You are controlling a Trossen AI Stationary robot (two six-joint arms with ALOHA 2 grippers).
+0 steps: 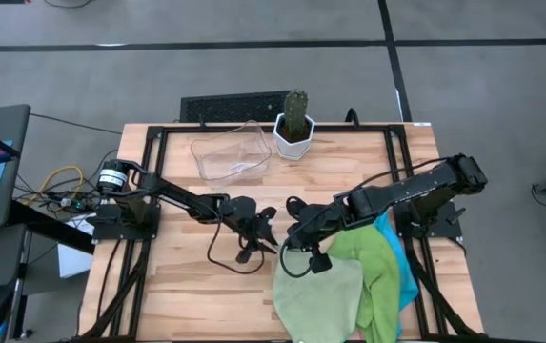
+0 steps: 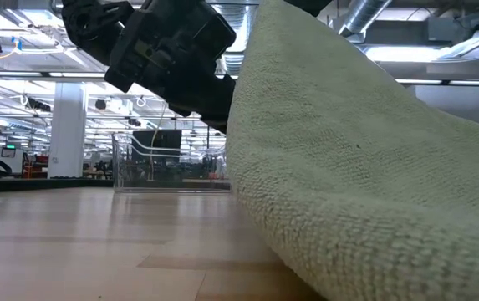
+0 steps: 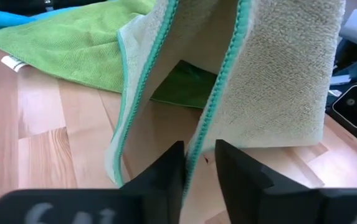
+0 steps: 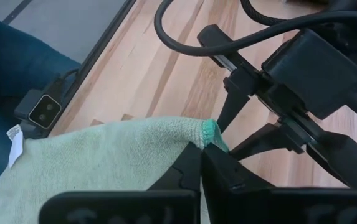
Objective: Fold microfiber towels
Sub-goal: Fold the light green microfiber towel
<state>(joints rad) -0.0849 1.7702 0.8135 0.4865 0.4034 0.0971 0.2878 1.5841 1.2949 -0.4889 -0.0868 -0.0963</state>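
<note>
A pale green towel [image 1: 315,291] with a teal hem lies at the near middle of the table, one corner pulled up into a tent [image 2: 373,167]. My right gripper [image 1: 296,238] is shut on that raised corner. My left gripper [image 1: 265,232] sits just to its left, its fingers closed to a narrow gap around the towel's hemmed edge [image 3: 197,155] below the corner. A bright green towel [image 1: 377,276] and a cyan one [image 1: 408,281] lie partly under the pale one at the right. My left gripper has the pale towel's teal-hemmed edge [image 3: 194,163] between its two fingers, coming nearly level from the table's left. The edge runs up and away from the fingers; one layer shows there. My right gripper pinches the towel's corner [image 4: 209,132] between its fingertips, slanting down from the right. The corner is lifted; the cloth hangs from it, its lower part on the table.
A clear plastic tray [image 1: 230,157] and a potted cactus [image 1: 294,129] stand at the far middle. A black cable [image 1: 230,255] loops in the air beside my left gripper. A person's blue-clad limb [image 4: 10,74] shows beyond the table edge. Bare wood lies at the near left.
</note>
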